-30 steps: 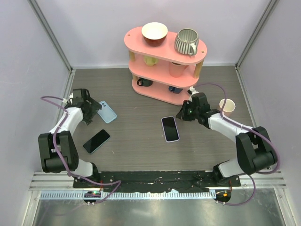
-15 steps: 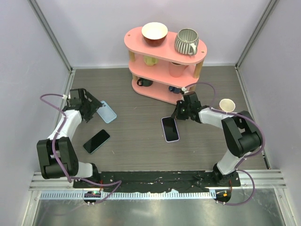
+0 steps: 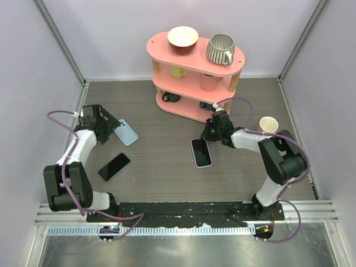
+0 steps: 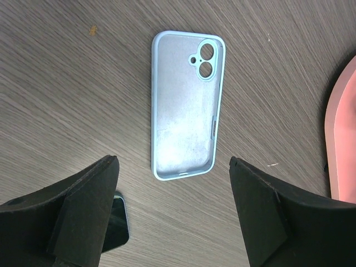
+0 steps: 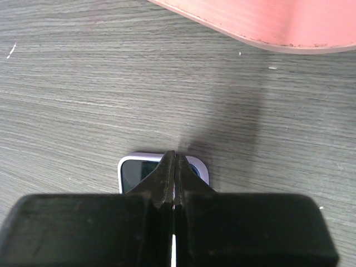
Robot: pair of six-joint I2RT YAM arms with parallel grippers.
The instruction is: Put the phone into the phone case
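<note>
The phone (image 3: pixel 114 167) lies bare at near left, close to the blue phone case (image 4: pixel 186 111). The left gripper (image 4: pixel 173 161) hovers over the case, spread wide and holding nothing. The right gripper (image 5: pixel 175 156) is pinched together and empty, over the far end of a lilac-cased phone (image 3: pixel 201 152) at centre.

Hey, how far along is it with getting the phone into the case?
Nothing looks done: the light blue case lies empty, open side up. In hand: the open left gripper hovers over it, holding nothing; the shut right gripper points at one end of the lilac-edged phone. Left: the bare black phone lies apart from the case, ungripped, and must go into it.
</note>
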